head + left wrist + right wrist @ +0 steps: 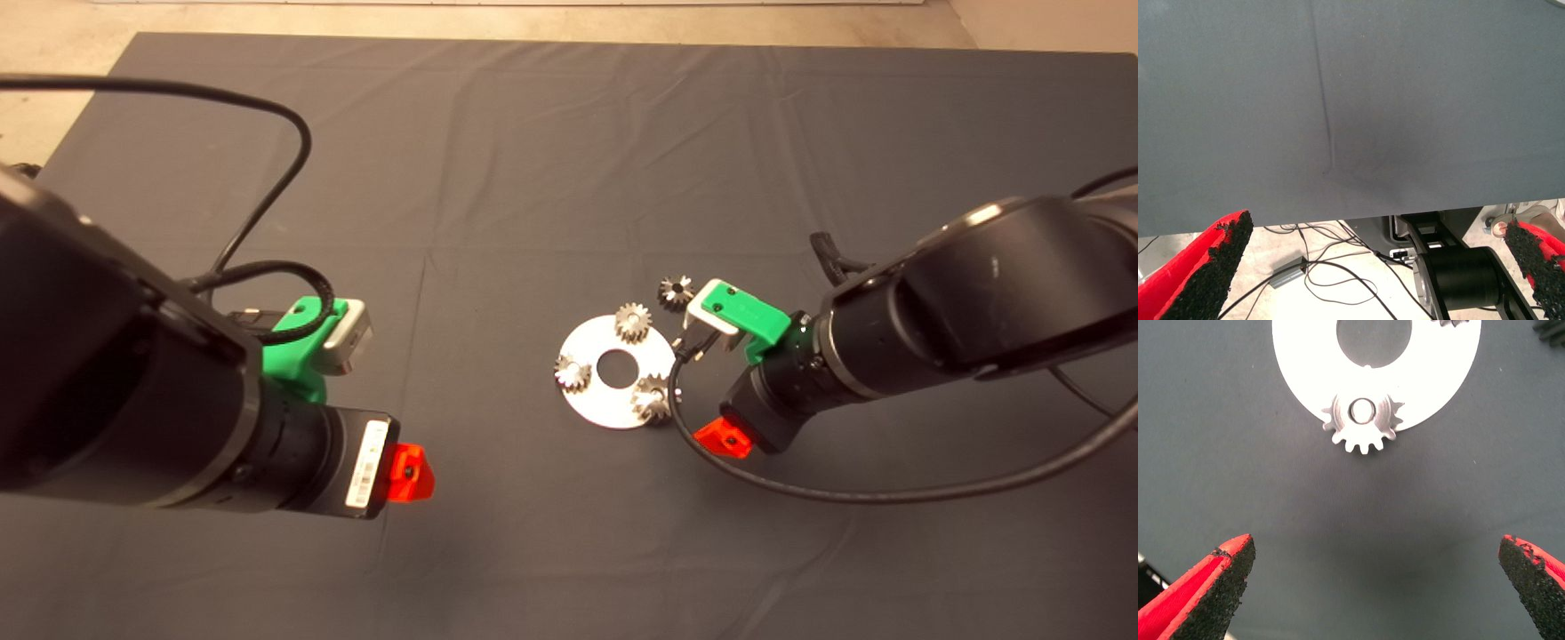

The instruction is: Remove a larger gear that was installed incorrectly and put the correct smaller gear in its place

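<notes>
A round silver plate (pixel 613 404) with a centre hole lies on the mat and carries three gears. The larger gear (pixel 653 397) sits at the plate's near-right rim and overhangs it; it also shows in the right wrist view (pixel 1363 420). The smaller gear (pixel 676 290) lies loose on the mat just beyond the plate, and only its dark edge (pixel 1551 330) shows in the right wrist view. My right gripper (pixel 702 391) is open and empty just right of the larger gear, which faces its open fingers (pixel 1375 543). My left gripper (pixel 400 436) is open and empty, far left of the plate.
Two other small gears (pixel 632 322) (pixel 573 372) sit on the plate. The left wrist view shows bare mat (pixel 1351 100), its edge, and floor cables (pixel 1331 273) with the robot's base beyond. Both arms' cables hang over the mat.
</notes>
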Motion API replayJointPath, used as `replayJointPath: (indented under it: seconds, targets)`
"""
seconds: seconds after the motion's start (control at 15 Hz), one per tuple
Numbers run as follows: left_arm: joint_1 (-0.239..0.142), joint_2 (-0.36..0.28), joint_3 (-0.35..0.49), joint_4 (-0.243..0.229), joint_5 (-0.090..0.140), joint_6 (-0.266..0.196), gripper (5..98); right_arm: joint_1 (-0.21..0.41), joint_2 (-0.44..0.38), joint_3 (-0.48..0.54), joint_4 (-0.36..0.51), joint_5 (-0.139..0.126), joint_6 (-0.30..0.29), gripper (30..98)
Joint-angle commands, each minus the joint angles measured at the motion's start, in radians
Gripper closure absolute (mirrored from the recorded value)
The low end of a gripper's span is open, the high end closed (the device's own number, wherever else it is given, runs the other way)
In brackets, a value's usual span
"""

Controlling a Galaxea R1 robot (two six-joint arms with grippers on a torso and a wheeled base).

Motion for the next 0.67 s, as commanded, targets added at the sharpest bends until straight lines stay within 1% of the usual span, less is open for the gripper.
replayJointPath:
  seconds: [0.0,0.07,0.2,0.33,0.47,0.6]
  targets:
    - [-0.022,0.0,0.014,-0.012,0.132,0.0,5.8,-0.027,0.0,0.005,-0.098,0.004,-0.009,31.6]
    - [-0.022,0.0,0.014,-0.012,0.132,0.0,5.8,-0.035,0.003,0.006,-0.114,0.004,-0.009,31.6]
    - [-0.022,0.0,0.014,-0.01,0.132,0.0,5.8,-0.071,0.009,0.005,-0.172,0.004,-0.021,31.6]
    - [-0.022,0.0,0.014,-0.01,0.132,0.0,5.8,-0.11,0.009,-0.001,-0.198,0.005,-0.077,31.6]
    - [-0.022,0.0,0.014,-0.01,0.132,0.0,5.8,-0.127,0.016,-0.007,-0.207,0.005,-0.086,31.6]
    - [-0.02,0.0,0.014,-0.01,0.132,0.0,5.8,-0.141,0.036,-0.022,-0.237,0.005,-0.091,31.6]
